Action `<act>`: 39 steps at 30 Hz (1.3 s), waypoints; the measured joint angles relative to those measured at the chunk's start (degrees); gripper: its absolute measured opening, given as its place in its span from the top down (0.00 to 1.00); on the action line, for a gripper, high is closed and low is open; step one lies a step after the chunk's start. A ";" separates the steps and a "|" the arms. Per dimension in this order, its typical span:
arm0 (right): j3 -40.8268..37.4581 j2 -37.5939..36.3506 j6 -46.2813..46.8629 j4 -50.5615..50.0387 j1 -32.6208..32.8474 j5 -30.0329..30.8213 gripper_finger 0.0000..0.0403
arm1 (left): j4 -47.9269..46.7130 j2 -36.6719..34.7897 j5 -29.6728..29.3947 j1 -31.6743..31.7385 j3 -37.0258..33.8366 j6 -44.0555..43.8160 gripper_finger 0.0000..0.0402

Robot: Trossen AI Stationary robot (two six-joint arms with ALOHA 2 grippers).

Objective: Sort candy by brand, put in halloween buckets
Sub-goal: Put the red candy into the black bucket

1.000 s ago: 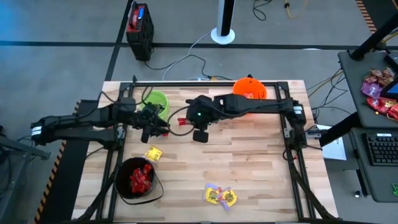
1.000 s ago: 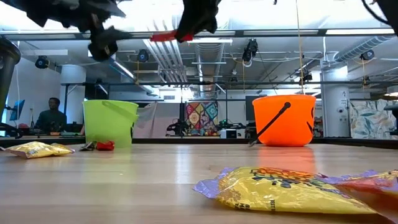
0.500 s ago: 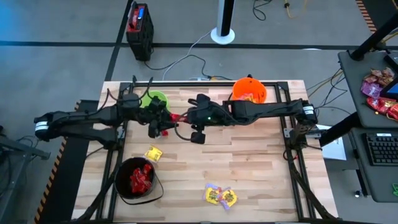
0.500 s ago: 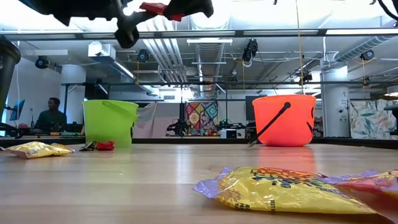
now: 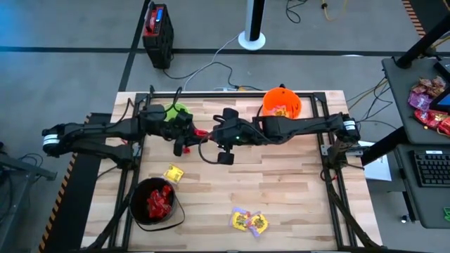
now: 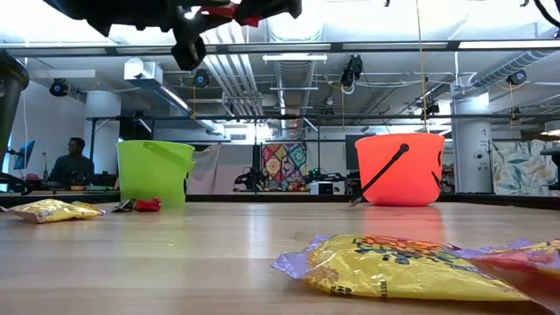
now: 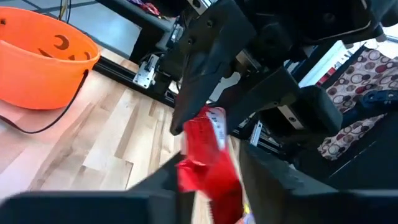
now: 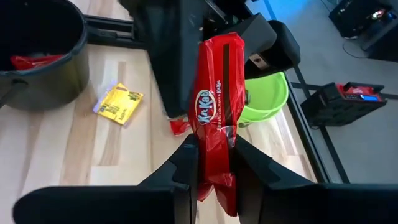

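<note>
Hanging in the air between the two arms, the red bar (image 8: 216, 118) was above the counter (image 5: 281, 183), just in front of the green bucket (image 5: 180, 111). The right gripper (image 8: 214, 163) had its fingers clamped on one end of the bar, and the long axis of the bar ran straight out from these fingers toward the left arm. The left gripper (image 7: 208, 180) stood at the other end, one finger on each side of the wrapper; whether these fingers already pressed it or were a little apart from it, one could not tell. So both arms were equally near, each at its own end, and the coming move seemed to depend on a pass from right to left. The black bucket (image 5: 153, 205), which already held red candy, stood on the left arm's side at the front of the counter, while the orange bucket (image 5: 282, 102) stood behind the right arm.
</note>
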 joint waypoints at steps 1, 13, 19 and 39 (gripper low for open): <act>0.02 -0.04 0.00 -0.04 0.07 -0.25 0.85 | -0.02 -0.18 0.00 -0.02 -0.08 0.16 0.79; 0.11 -0.19 -1.64 0.32 0.24 -0.45 0.85 | -2.02 -0.93 -1.09 -0.02 1.15 2.88 0.97; 0.11 -0.13 0.36 0.24 0.19 -0.88 0.78 | -2.80 -1.39 -1.17 -0.02 1.26 2.76 0.97; -0.15 -1.63 3.38 -8.83 -0.70 -0.81 0.34 | -97.22 -0.30 4.16 -18.13 40.67 -4.27 0.98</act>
